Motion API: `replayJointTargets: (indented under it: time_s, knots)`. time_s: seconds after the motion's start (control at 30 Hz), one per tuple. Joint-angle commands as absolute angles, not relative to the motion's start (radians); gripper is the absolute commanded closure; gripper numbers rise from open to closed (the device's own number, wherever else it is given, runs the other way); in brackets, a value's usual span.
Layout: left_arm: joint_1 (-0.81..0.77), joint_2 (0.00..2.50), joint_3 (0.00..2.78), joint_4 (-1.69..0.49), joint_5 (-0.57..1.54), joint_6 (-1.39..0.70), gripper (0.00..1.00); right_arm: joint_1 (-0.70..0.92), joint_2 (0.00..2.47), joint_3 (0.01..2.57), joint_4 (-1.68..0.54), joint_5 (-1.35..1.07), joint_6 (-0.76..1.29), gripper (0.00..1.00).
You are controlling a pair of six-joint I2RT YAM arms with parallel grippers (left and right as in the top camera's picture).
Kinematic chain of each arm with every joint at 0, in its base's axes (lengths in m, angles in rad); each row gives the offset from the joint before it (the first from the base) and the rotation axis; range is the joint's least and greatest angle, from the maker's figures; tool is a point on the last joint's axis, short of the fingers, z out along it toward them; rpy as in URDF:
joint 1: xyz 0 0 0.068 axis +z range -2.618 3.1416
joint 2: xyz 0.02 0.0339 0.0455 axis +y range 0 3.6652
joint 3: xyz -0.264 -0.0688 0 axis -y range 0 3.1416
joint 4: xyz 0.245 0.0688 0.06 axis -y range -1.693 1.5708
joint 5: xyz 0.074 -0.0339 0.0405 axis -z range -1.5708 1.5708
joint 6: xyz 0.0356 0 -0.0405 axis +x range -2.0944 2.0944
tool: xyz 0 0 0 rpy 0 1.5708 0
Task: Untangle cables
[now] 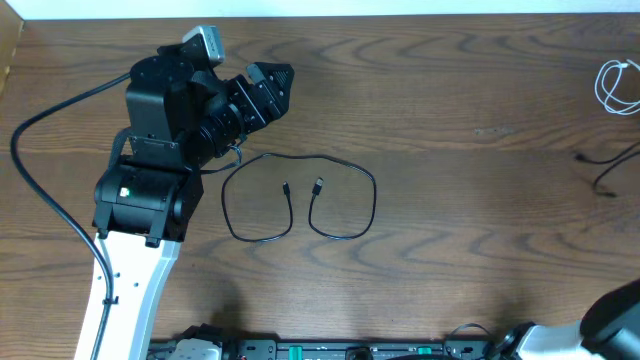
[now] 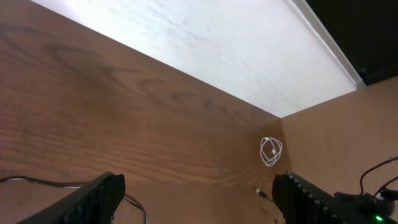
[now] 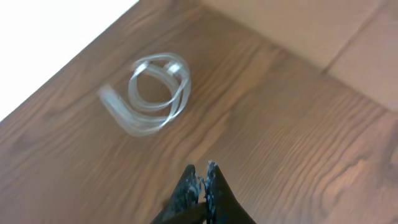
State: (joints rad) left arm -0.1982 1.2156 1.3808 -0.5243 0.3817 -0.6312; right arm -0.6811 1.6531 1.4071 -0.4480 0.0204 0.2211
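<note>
Two grippers, one empty: my left gripper (image 2: pixel 199 182) stands apart, my right gripper (image 3: pixel 203 173) pinched together on a second black cable near the white cable (image 3: pixel 121 112); a black cable (image 1: pixel 300 157) loops mid-table.

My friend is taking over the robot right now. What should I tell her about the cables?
Left tool: open, empty, up over the table's left part.
Right tool: shut, holding the second black cable, close to the white cable.
Black cable: spread out mid-table, both plugs free.
White cable: coiled at the far right.
Second black cable: at the right edge, partly out of view.
Done: the cables lie apart.
Left: probably uncoiling the white one.
</note>
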Motion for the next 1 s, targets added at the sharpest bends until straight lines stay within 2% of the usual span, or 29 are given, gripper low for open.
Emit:
replayJointTargets:
  time_s: [0.0,0.23,0.27,0.3,0.33,0.5,0.6,0.7,0.83,0.93,0.97]
  knots:
    - [-0.195,1.218,1.392,-0.523,0.369,-0.621,0.19,-0.728,1.750,1.411,-0.344,0.046,0.258,0.99]
    - [-0.195,1.231,1.392,-0.536,0.373,-0.622,0.19,-0.756,1.891,1.412,-0.190,0.110,0.258,0.98]
    - [-0.195,1.233,1.392,-0.539,0.373,-0.622,0.19,-0.762,1.903,1.412,-0.179,0.110,0.258,0.85]
    - [-0.195,1.235,1.392,-0.538,0.373,-0.622,0.19,-0.765,1.909,1.412,-0.175,0.109,0.258,0.36]
    - [-0.195,1.237,1.392,-0.538,0.373,-0.622,0.19,-0.766,1.910,1.412,-0.172,0.098,0.257,0.01]
    - [-0.195,1.237,1.392,-0.538,0.373,-0.622,0.19,-0.765,1.909,1.412,-0.236,0.094,0.266,0.01]
    - [-0.195,1.240,1.392,-0.538,0.373,-0.622,0.19,-0.765,1.909,1.412,-0.346,0.094,0.387,0.01]
    - [-0.195,1.240,1.391,-0.539,0.373,-0.622,0.20,-0.766,1.909,1.412,-0.370,0.060,0.404,0.01]
    - [-0.195,1.241,1.392,-0.539,0.373,-0.621,0.19,-0.767,1.907,1.412,-0.371,-0.118,0.403,0.01]
    - [-0.195,1.241,1.392,-0.550,0.373,-0.585,0.19,-0.752,1.894,1.412,-0.369,-0.450,0.356,0.01]
    - [-0.195,1.241,1.392,-0.557,0.373,-0.556,0.19,-0.747,1.890,1.412,-0.369,-0.492,0.349,0.01]
